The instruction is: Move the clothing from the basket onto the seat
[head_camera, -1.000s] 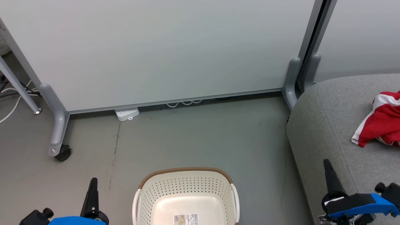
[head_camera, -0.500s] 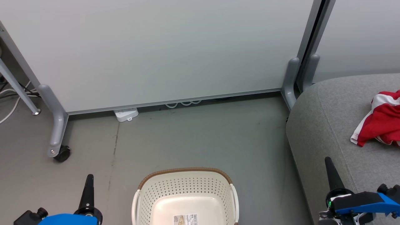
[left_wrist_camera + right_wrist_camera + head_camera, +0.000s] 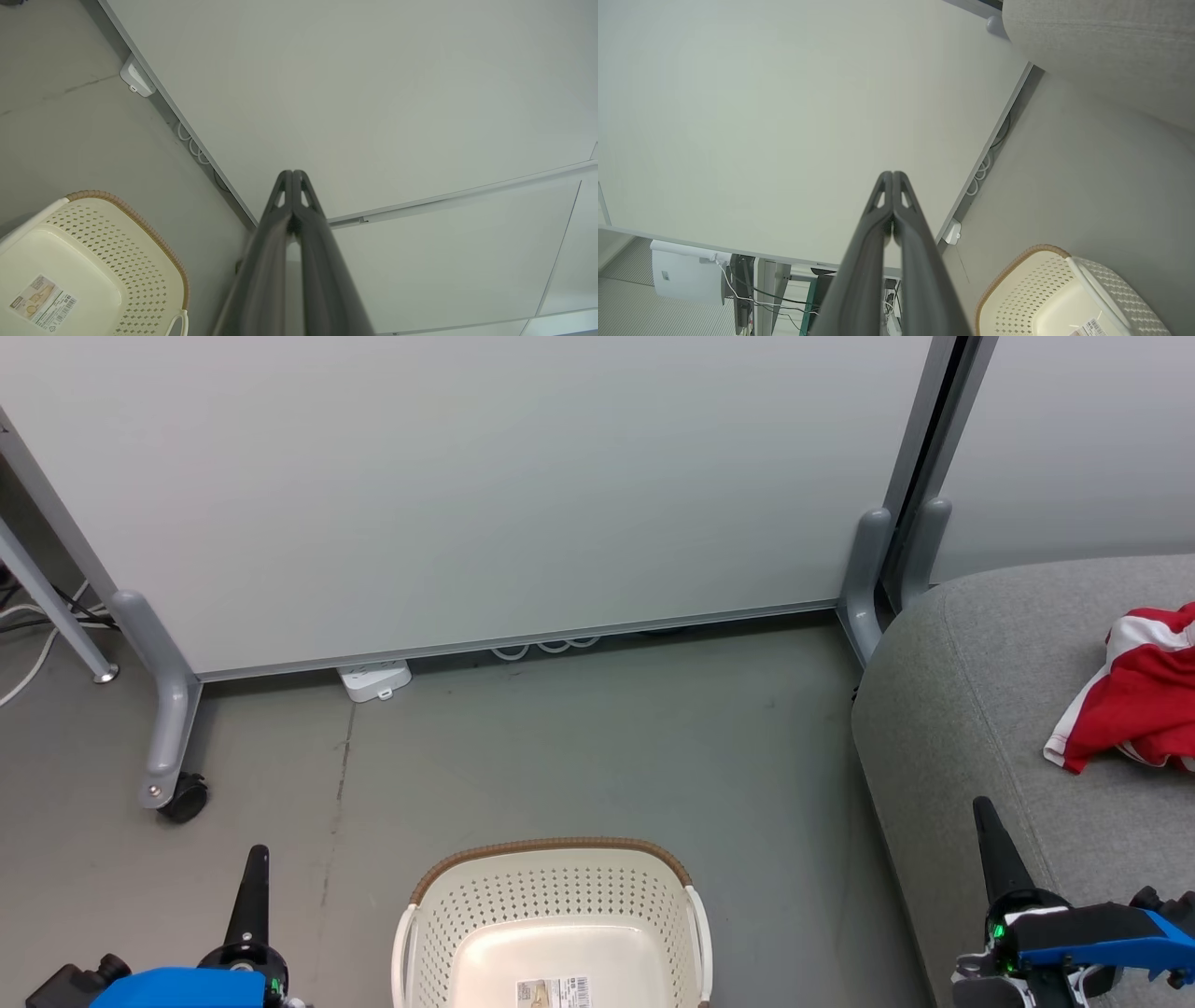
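Both my end effectors are clenched tight, with nothing in them. The left end effector [image 3: 255, 859] hangs over the floor [image 3: 579, 737], left of the basket [image 3: 551, 851]. The right end effector [image 3: 987, 814] hangs over the near left edge of the seat [image 3: 962, 691]. The red and white clothing [image 3: 1134, 709] lies in a heap on the seat, far to the right, and the picture cuts part of it off. The basket sits on the floor between my two arms. The bit of its bottom I can see has only a label [image 3: 555, 992] on it, so I think the job is not done yet.

What could go wrong? I cannot see the near part of the basket, so I could miss something lying there. If an arm swings inward, it could knock the basket. If the right one dips, it could poke the seat or drag the heap off.
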`<state>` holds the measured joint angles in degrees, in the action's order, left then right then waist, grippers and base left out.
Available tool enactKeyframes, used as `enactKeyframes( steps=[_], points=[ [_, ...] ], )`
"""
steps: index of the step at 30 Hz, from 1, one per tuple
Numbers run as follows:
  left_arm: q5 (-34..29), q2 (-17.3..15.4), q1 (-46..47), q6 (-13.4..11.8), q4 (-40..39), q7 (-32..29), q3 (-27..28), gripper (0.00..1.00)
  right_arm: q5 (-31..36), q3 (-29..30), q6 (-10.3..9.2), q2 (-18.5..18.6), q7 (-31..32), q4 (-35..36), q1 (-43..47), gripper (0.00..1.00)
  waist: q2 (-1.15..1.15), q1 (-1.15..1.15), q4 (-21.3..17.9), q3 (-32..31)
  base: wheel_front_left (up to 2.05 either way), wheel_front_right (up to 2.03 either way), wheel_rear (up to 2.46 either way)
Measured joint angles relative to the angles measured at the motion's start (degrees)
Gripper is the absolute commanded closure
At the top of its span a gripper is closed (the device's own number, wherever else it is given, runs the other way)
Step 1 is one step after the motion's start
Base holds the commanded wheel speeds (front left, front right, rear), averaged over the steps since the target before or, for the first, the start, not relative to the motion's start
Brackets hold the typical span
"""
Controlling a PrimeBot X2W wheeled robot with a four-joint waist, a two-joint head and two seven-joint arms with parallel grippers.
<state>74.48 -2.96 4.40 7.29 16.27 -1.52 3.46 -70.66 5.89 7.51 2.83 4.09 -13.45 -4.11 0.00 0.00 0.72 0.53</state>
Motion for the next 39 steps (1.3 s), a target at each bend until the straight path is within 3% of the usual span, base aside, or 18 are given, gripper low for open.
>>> enactKeyframes(
  steps=[39],
  points=[
    [15.3,0.1,1.3,0.0,-1.9,-4.4,2.6,1.00,-18.6,0.5,-0.01,0.0,2.0,-0.5,-1.5,1.00,0.00,-0.01,-0.6,-0.3,0.00,0.00,0.00]
  ],
)
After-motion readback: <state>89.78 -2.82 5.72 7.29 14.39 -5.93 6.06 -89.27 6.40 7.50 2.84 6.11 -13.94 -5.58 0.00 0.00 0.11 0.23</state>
